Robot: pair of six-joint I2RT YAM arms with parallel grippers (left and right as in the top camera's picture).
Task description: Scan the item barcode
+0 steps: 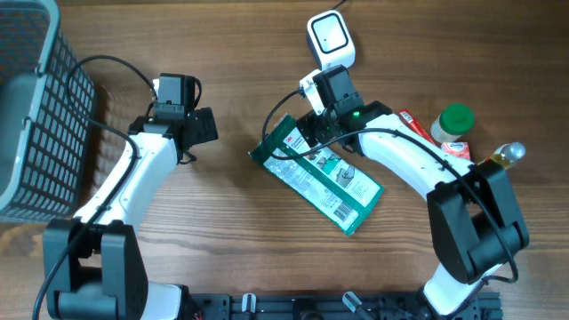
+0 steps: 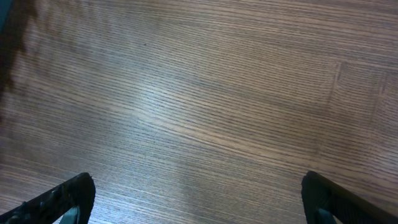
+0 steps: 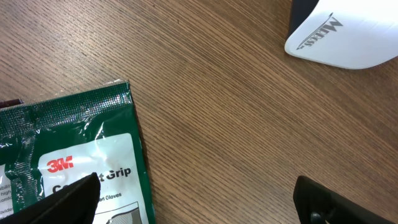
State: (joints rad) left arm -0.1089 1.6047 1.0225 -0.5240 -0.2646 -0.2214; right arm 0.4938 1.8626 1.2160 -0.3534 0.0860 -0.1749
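Though the right gripper hovers wide at the pack's edge, nothing is held or scanned; the left gripper gapes empty; the scanner waits.

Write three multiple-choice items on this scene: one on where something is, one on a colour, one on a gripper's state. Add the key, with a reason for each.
1. Where does the basket stand in the overhead view?
A. At the far left
B. At the far right
C. In the middle, between the arms

2. What is the main colour of the 3M packet?
A. Blue
B. Green
C. Yellow

3. How is the right gripper set?
A. Open
B. Shut on the packet
C. Shut on nothing

Key:
1 A: the basket fills the left edge of the overhead view.
2 B: the packet's borders are green in both the overhead and right wrist views.
3 A: the jaws stand far apart in the right wrist view.
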